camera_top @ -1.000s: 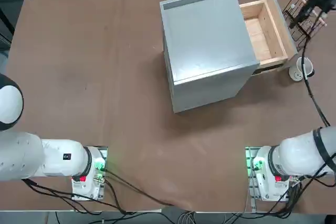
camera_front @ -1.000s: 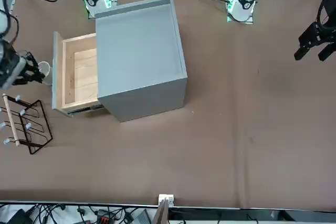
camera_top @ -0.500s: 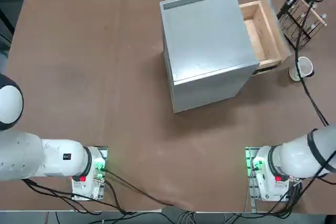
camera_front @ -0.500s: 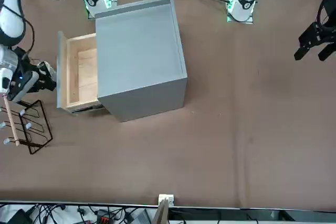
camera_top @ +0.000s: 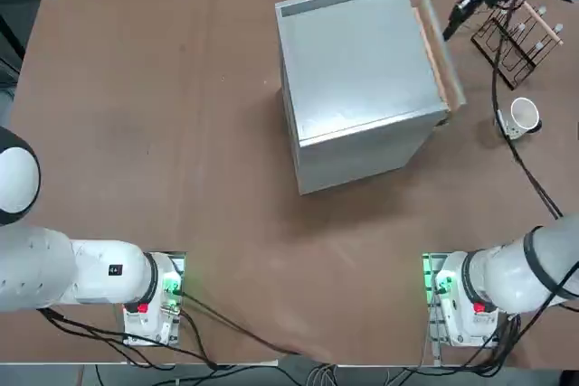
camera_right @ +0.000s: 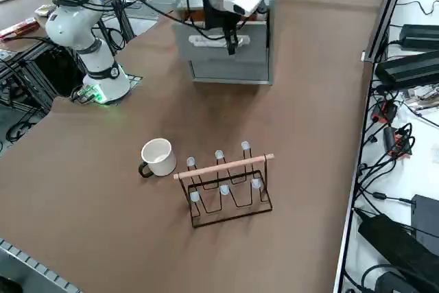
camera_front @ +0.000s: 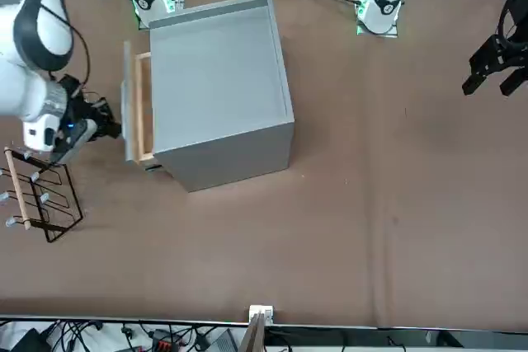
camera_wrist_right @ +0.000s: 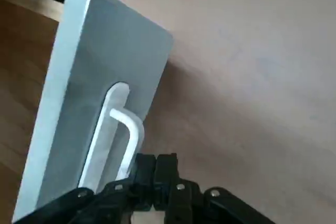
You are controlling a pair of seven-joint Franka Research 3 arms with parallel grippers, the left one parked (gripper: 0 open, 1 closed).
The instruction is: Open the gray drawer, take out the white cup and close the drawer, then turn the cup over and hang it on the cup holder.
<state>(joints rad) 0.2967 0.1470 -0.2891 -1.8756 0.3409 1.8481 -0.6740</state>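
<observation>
R gripper (camera_wrist_right: 155, 182) shut, its two fingertips together beside the white handle (camera_wrist_right: 128, 135) on the front of the gray drawer (camera_wrist_right: 113, 77); can't tell if they touch the handle. Nothing visible btwn the fingers.

Drawer is partly open: a narrow strip of its light wooden wall (camera_front: 144, 109) shows btwn the gray front panel and the gray cabinet (camera_top: 362, 70). Cabinet is a big metallic box w/ a flat top, set at a slight angle on the brown table (camera_top: 208, 223), upper middle of the top view. Drawer sticks out of its right side there, toward the rack.

White cup (camera_right: 158, 156) is out of the drawer, on the table, near the cup holder; its dark handle (camera_right: 145, 170) shows on the side away from the holder. Cup's opening shows in the top view, so it's not turned over.

Cup holder (camera_right: 226, 193) is a dk brown wire rack standing on the table, w/ a light wooden bar (camera_right: 223, 167) along it and several pegs w/ pale ends. Pegs hold no cup. In the top view, holder is at upper right, to the right of the drawer, w/ the cup just below it.

R arm (camera_front: 41, 47) reaches over the table to the drawer front, its gripper end partly above the holder in the top view.
</observation>
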